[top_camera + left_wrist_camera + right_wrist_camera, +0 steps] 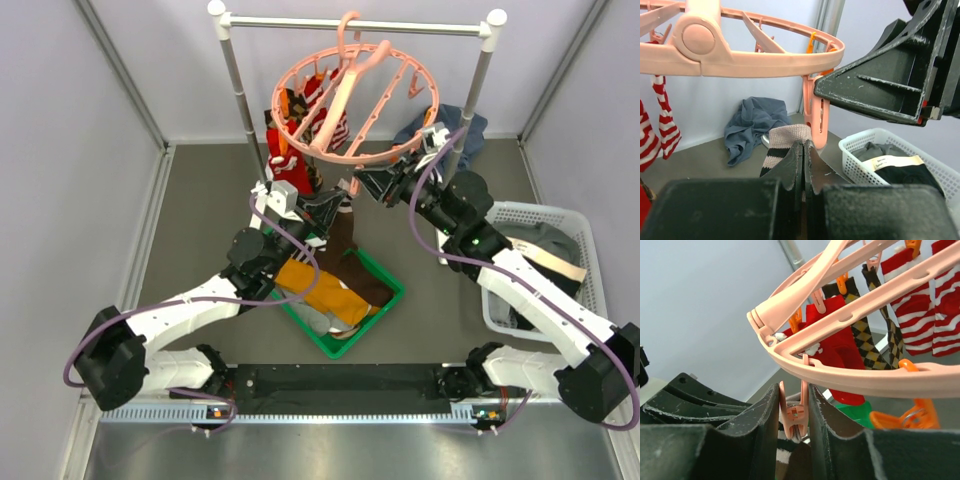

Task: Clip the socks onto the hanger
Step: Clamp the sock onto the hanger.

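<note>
Dark brown fabric sock with a pale striped cuff is pinched between the closed jaws of the left gripper. The cuff is lifted to just below a small pink clip hanging from the round salmon-pink plastic hanger. The right gripper has its jaws clamped on that clip from both sides. The sock's foot trails down into a green rectangular plastic tray on the bench.
</note>
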Available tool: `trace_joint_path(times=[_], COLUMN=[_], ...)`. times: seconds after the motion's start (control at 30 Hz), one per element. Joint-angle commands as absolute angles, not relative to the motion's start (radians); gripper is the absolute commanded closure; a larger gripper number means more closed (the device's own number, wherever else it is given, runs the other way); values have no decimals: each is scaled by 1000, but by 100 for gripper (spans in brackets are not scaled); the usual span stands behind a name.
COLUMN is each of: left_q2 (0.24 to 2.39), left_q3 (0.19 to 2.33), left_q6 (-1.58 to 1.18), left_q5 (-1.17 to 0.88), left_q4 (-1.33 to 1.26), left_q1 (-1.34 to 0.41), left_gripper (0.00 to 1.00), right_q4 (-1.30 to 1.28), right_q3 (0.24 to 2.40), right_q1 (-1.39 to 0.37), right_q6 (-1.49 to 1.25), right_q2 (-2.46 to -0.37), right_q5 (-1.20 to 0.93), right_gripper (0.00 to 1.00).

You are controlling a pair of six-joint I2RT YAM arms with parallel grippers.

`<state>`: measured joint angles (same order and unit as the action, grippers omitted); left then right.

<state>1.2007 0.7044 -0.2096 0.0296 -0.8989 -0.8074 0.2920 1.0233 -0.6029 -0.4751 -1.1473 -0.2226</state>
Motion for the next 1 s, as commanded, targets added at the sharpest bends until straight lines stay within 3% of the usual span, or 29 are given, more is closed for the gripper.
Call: trace_joint_path(times=[0.0, 0.3, 0.97], left_q2=[1193, 1238, 1241], left_q3=[721, 745, 752], left_q6=[-250, -273, -325], left_q5=[5, 6, -9], left_q4=[-986, -1038, -1097], left_q1=[-810, -811, -810], left_gripper=[100, 100, 100], right_q4=[310, 371, 376], right_q3=[985, 986, 969], right_q1=[-627, -629, -627], right_q6=[-489, -546, -552], right_q2=[-1103, -1121, -1132], right_q5=[-218, -313, -308], right_gripper=[100, 100, 98])
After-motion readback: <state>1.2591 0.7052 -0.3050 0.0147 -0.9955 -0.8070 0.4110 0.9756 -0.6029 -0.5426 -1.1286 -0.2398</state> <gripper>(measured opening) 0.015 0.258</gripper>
